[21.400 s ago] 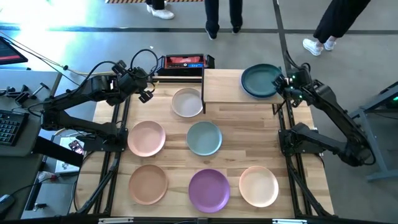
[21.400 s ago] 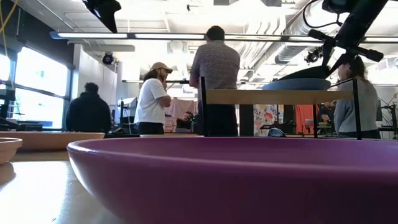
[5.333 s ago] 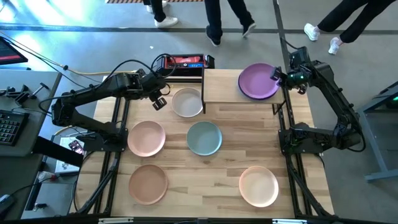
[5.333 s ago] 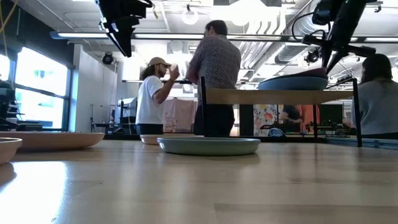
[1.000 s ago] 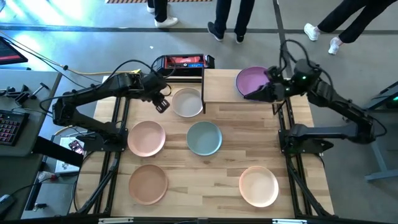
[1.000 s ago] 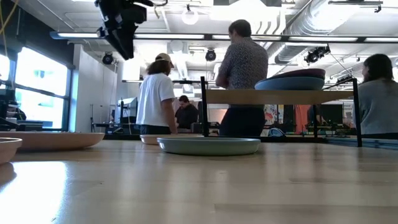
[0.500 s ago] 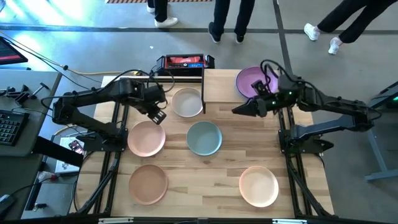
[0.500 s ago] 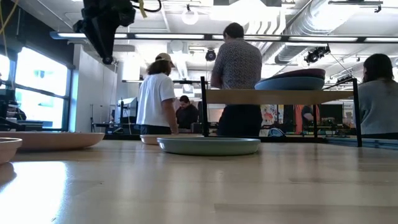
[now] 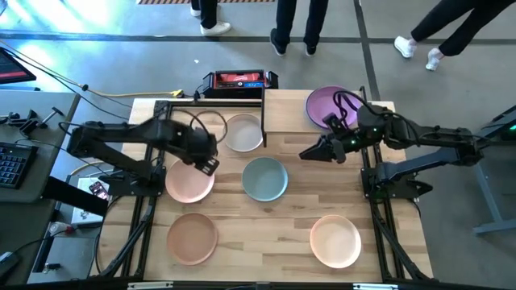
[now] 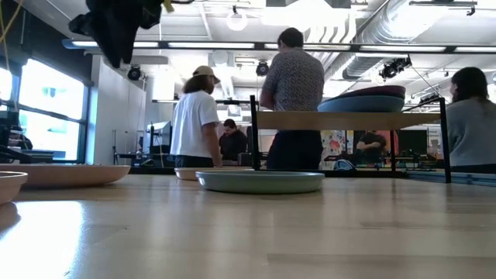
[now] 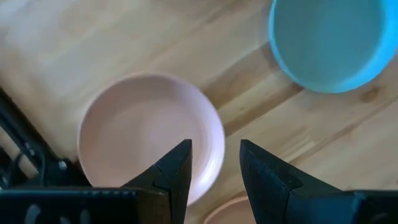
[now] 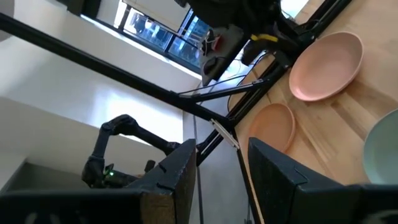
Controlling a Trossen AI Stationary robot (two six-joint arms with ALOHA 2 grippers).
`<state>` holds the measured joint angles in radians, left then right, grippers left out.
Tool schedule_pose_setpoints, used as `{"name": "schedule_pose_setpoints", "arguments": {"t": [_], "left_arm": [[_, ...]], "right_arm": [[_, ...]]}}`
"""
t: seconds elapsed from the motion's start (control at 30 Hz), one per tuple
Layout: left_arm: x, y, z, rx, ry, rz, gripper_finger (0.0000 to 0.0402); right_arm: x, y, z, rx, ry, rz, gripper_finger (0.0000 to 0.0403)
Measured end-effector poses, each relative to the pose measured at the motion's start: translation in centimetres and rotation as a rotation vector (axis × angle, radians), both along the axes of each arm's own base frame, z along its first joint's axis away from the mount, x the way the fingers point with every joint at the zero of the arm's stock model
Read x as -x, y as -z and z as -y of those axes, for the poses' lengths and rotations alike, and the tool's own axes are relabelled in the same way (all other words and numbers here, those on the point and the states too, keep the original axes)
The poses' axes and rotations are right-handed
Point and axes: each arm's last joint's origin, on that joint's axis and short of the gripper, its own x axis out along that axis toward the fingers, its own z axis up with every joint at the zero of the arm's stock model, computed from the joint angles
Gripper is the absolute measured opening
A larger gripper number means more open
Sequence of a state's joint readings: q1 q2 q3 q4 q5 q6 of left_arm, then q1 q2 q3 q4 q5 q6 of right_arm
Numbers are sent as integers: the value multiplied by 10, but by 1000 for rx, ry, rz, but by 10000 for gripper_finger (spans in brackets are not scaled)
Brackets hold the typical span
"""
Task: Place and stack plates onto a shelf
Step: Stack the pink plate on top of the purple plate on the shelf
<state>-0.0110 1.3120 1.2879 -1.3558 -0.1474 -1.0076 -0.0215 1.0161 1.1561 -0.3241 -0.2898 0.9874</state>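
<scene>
Left gripper (image 9: 211,163): fingers parted, nothing between them, hovering over the far rim of the pink plate (image 9: 189,179), just left of the sage green plate (image 9: 264,178); its arm reaches in low from the left table edge, elbow bent, wrist turned down toward the tabletop. Right gripper (image 9: 305,154): fingers parted, empty, hanging above bare wood to the upper right of the sage green plate; its arm stretches nearly level from the right edge, pointing leftward. Shelf (image 9: 286,113): beyond the sage green plate, carrying a stack at its right end with the purple plate (image 9: 322,103) on top. Beige plate (image 9: 242,132): beyond the sage green plate, beside the shelf's left end. Tan plate (image 9: 192,238): near-left of it. Peach plate (image 9: 335,240): near-right of it.
</scene>
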Motion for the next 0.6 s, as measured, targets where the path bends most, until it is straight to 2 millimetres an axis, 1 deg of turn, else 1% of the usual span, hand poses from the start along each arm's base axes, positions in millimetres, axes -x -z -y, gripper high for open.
{"name": "schedule_pose_setpoints", "arguments": {"t": [0.17, 0.27, 0.43, 0.6], "left_arm": [[-5, 25, 15, 15, -37, -20, 122], [-8, 35, 22, 22, -51, -9, 122], [-12, 52, 29, 23, -68, -23, 122], [-18, 72, 34, 26, -49, -80, 122]], "right_arm": [[0, 0, -3, -1, -18, 1, 128], [1, 0, -4, -1, -25, 2, 128], [1, 0, -4, 0, -25, -7, 128], [1, 1, -4, 22, -33, -8, 128]]}}
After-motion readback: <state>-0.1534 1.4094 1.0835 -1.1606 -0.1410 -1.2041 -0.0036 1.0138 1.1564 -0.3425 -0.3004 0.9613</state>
